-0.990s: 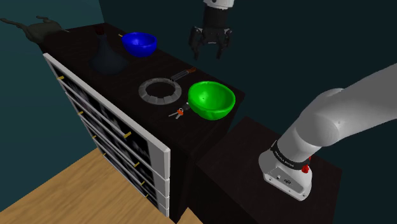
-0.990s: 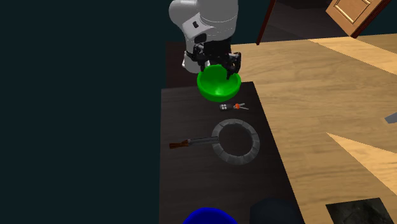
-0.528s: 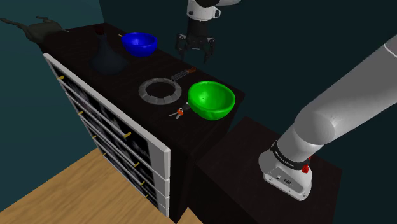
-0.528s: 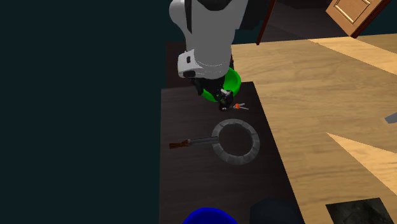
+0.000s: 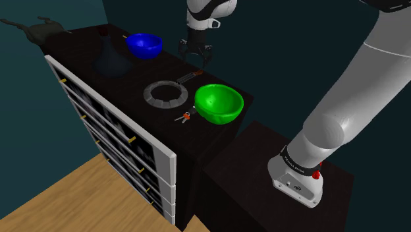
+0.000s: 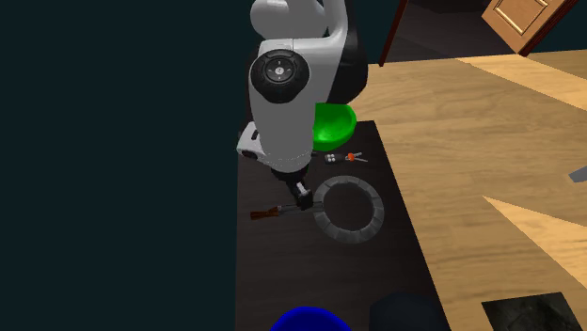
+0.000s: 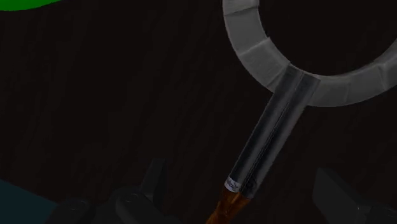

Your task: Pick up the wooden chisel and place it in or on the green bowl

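The chisel (image 7: 270, 137) has a dark blade and a brown wooden handle (image 7: 226, 207); it lies on the dark cabinet top with its blade tip resting on a grey ring (image 7: 305, 60). My gripper (image 7: 245, 191) hovers open above the handle end, and the fingers (image 7: 156, 181) stand apart on either side without touching it. In the shoulder view the gripper (image 5: 195, 56) hangs just above the chisel (image 5: 188, 78), with the green bowl (image 5: 219, 103) near the cabinet's end. The second exterior view shows the gripper (image 6: 301, 196) over the chisel (image 6: 273, 211), and the arm partly hides the green bowl (image 6: 336, 127).
A blue bowl (image 5: 144, 45) stands further along the cabinet top (image 5: 125, 82). A small bunch of keys (image 5: 184, 117) lies between the grey ring (image 5: 166, 94) and the green bowl. White drawer fronts (image 5: 112, 142) face the wooden floor. My stand (image 5: 276, 198) sits beside the cabinet.
The gripper has travelled from above the green bowl across to the chisel's handle end and come lower. The chisel, ring and bowls have stayed put.
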`<state>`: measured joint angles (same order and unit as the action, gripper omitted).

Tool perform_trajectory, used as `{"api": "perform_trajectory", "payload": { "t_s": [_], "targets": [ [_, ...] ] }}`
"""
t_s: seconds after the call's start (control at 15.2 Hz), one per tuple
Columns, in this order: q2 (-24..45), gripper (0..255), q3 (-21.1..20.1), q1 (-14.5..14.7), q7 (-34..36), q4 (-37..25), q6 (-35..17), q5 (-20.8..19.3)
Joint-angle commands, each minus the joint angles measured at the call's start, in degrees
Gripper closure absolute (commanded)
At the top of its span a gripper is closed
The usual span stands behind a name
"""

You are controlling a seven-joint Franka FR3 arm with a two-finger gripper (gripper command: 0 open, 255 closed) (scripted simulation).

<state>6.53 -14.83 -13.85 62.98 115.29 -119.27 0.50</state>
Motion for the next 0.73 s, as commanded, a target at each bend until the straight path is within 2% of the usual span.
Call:
{"api": "perform_trajectory", "payload": {
  "t_s": [0.0,0.2,0.66],
  "targets": [
    [3.94,0,0.96,-0.26,4.60,-2.71,-1.08,-1.26],
    [8.18,0,2.49,-0.46,9.56,-5.85,-2.00,-2.34],
    [10.62,0,2.72,-0.20,9.99,-3.45,-6.79,-2.99]
  ]
}}
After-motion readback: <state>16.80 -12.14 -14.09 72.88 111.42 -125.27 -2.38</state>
